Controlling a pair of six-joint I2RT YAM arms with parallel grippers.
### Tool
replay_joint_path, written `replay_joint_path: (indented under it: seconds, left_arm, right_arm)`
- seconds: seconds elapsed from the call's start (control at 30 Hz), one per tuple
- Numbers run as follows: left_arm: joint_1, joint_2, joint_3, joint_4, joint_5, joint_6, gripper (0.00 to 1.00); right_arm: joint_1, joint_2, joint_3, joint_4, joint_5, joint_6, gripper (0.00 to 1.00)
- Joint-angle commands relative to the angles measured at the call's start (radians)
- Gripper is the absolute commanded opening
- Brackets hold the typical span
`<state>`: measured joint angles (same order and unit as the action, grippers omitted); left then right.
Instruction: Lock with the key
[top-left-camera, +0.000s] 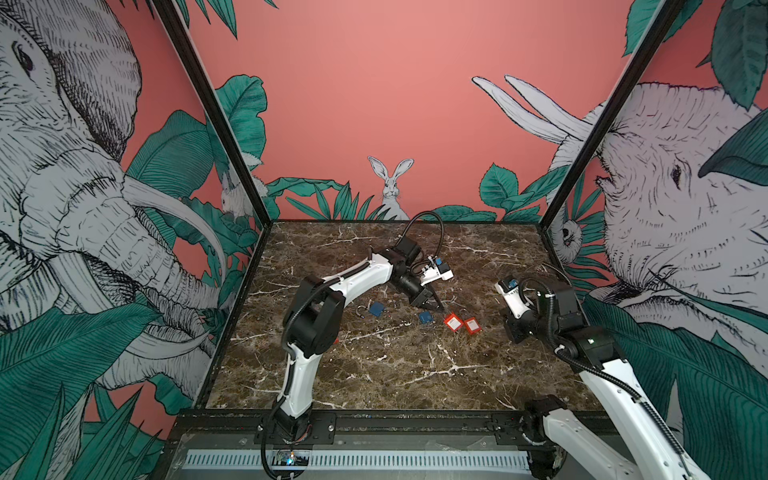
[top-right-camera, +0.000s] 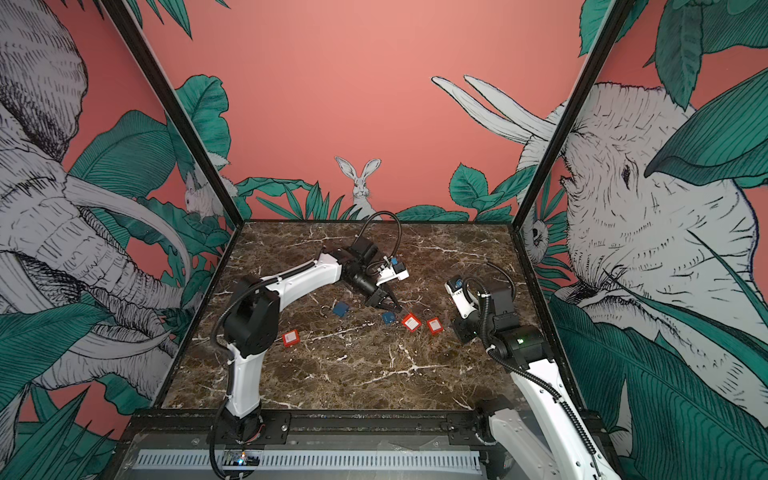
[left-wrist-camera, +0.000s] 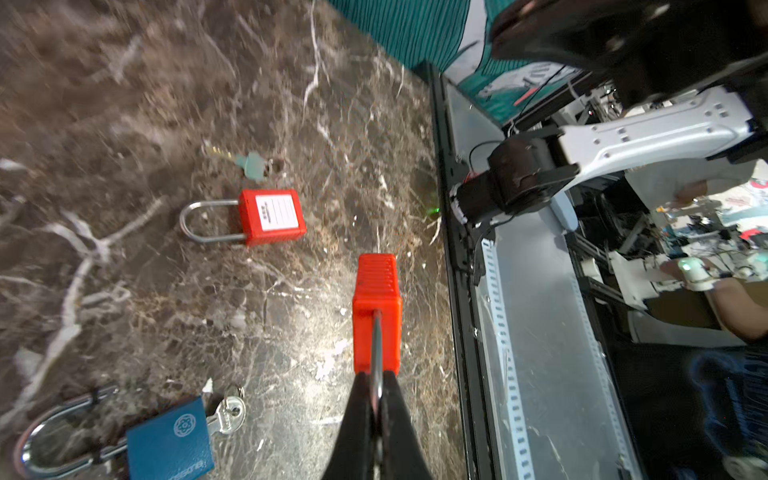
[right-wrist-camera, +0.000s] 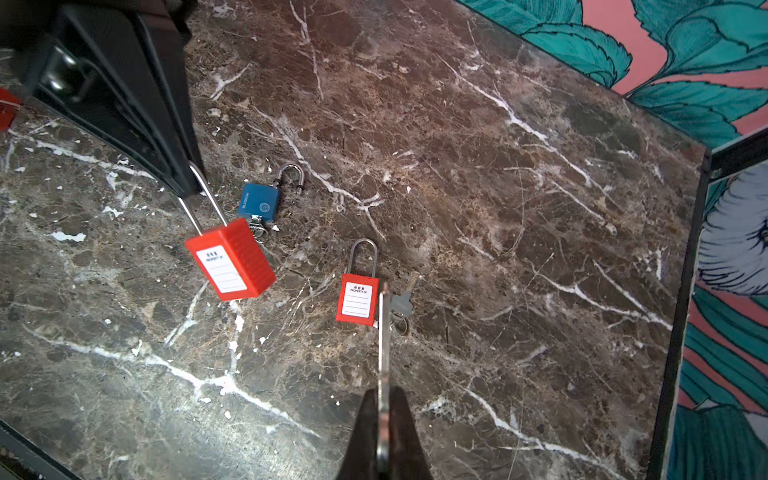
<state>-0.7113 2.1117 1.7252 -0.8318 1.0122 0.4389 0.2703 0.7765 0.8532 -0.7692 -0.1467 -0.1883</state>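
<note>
A flat silver key (right-wrist-camera: 384, 332) is pinched edge-on between the pressed-together jaws of the right gripper (right-wrist-camera: 384, 395), blade pointing forward. The left gripper (left-wrist-camera: 376, 382) is clamped on the shackle of a red padlock (right-wrist-camera: 230, 259), whose body hangs tilted over the marble table (right-wrist-camera: 498, 187), apart from the key.

The step is judged to be insertion. The blade should be lined up with the keyway, which is not shown, and pushed straight before any turn, while the shackle is held firm.

The body is a ribbed plastic block with a white label, and the shackle is a slim polished steel loop. A second red padlock (right-wrist-camera: 357, 299) is lying flat between the held padlock and the key, with a grey-headed key (right-wrist-camera: 402, 305) beside it. Just beside the held padlock a blue padlock (right-wrist-camera: 258, 202) is seen, shackle open.
</note>
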Motion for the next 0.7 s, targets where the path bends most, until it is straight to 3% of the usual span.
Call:
replay_joint_path:
  seconds: [0.0, 0.27, 0.67]
  left_arm:
    - [-0.023, 0.069, 0.113, -0.248, -0.015, 0.072, 0.00]
    - [-0.030, 0.220, 0.267, -0.345, -0.058, 0.060, 0.00]
    - [-0.036, 0.360, 0.422, -0.412, -0.165, 0.026, 0.00]
  right_arm:
    - [-0.001, -0.032, -0.014, 0.020, -0.014, 0.075, 0.00]
    - [0.000, -0.032, -0.012, 0.028, -0.020, 0.124, 0.00]
    - [0.054, 0.052, -0.038, 0.095, -0.021, 0.296, 0.00]
